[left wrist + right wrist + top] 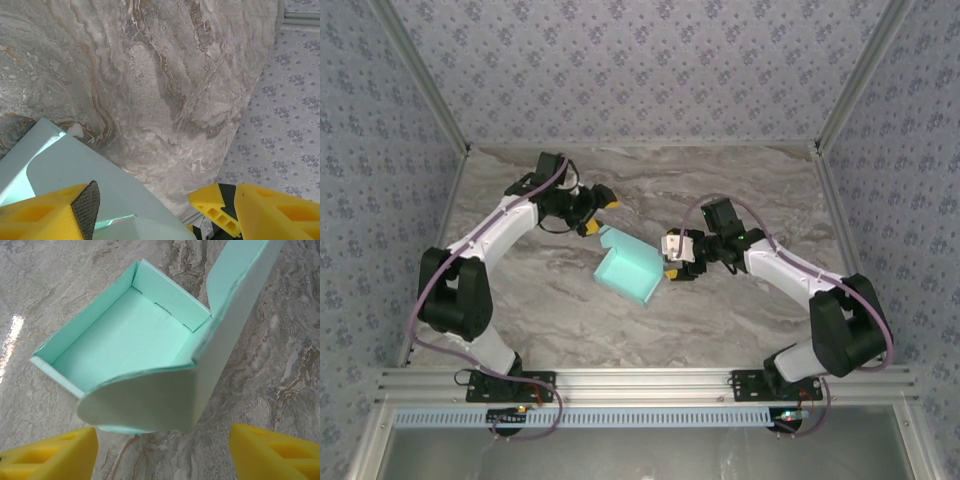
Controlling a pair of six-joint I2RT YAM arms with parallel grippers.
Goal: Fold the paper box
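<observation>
The paper box (628, 272) lies in the middle of the marble table as an open aqua tray with a flap standing at its far left corner. My left gripper (601, 216) is open at that corner. In the left wrist view the box's card (75, 170) reaches into the gap beside the black pad (86, 206), and the jaws of the left gripper (150, 217) stand wide apart. My right gripper (668, 258) is open at the box's right end. In the right wrist view a rounded flap curls over the tray (125, 335), just ahead of the right gripper (162, 455).
The marble tabletop (740, 190) is bare around the box. Patterned walls (640, 60) close in the back and both sides. An aluminium rail (650, 380) carrying both arm bases runs along the near edge.
</observation>
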